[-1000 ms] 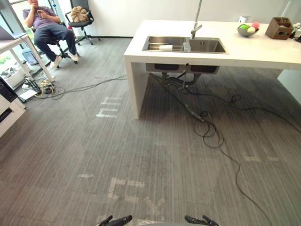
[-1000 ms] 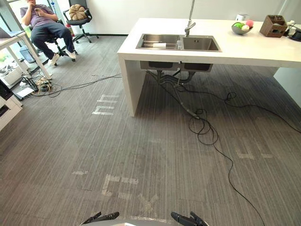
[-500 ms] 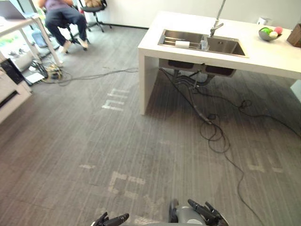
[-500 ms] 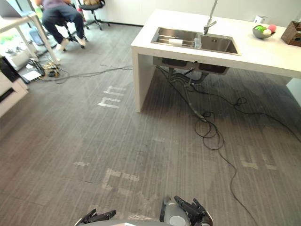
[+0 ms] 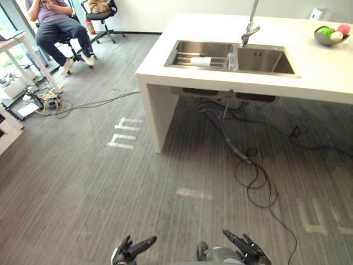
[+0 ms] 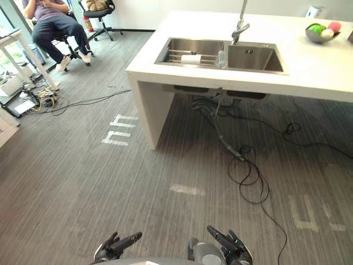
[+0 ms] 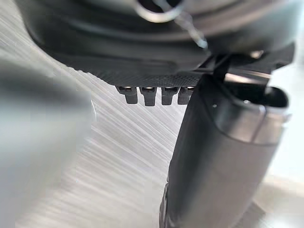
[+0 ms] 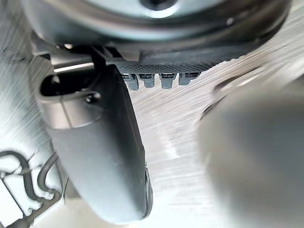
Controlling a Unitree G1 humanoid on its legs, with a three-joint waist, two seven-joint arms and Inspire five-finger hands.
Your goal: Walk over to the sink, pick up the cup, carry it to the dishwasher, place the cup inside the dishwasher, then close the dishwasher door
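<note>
Nearer sink [image 6: 256, 58], white cup [image 6: 191, 58] in left basin; left robot hand [image 6: 109, 250], right robot hand [image 6: 234, 251] slack, empty

Cropped by the bottom edge: left hand [image 6: 113, 247] and right hand [image 6: 234, 251]. Too small to tell whether cup or roll: white thing [image 6: 191, 58] lying in the sink [image 6: 259, 55]. Cut off at the head: person [image 6: 47, 25]. Cut off on the right: tabletop [image 6: 309, 66].
</note>
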